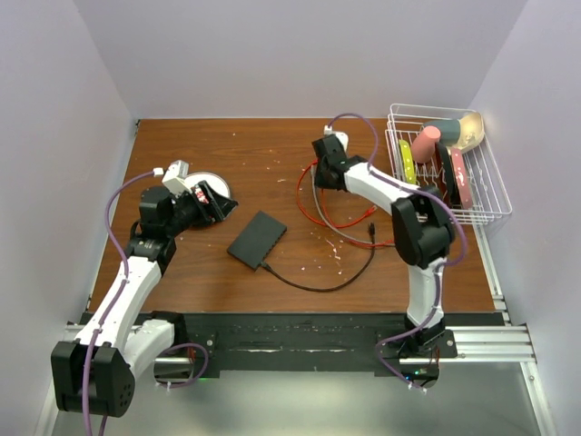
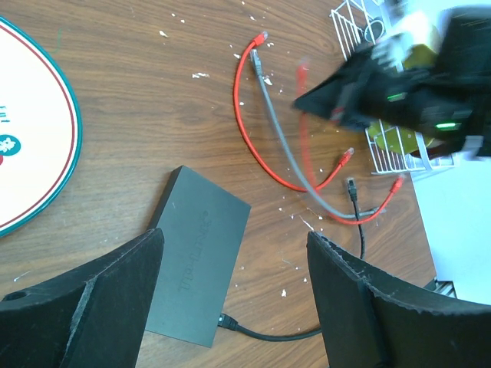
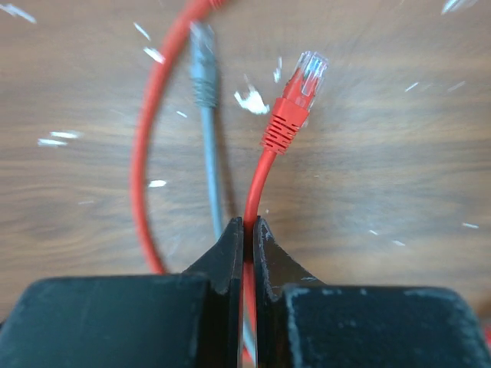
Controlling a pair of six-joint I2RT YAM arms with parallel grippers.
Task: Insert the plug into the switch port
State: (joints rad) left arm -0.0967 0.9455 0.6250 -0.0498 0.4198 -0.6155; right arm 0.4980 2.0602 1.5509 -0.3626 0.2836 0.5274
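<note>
The switch (image 1: pixel 257 239) is a flat matte-black box lying mid-table; it also shows in the left wrist view (image 2: pixel 201 253), with a black cable (image 2: pixel 268 335) plugged into its near edge. My left gripper (image 1: pixel 216 202) is open and empty, up and to the left of the switch, its jaws (image 2: pixel 234 238) spread wide above it. My right gripper (image 3: pixel 248 226) is shut on a red cable just behind its plug (image 3: pixel 295 100), which has a clear tip and hangs above the wood. From above, the right gripper (image 1: pixel 323 174) is behind and to the right of the switch.
A round white plate (image 1: pixel 201 185) lies under the left wrist. Loose red cables (image 1: pixel 320 207) and a grey cable (image 3: pixel 205 84) lie right of the switch. A second black plug (image 2: pixel 351 188) lies near them. A white wire basket (image 1: pixel 486 186) of items stands at the right edge.
</note>
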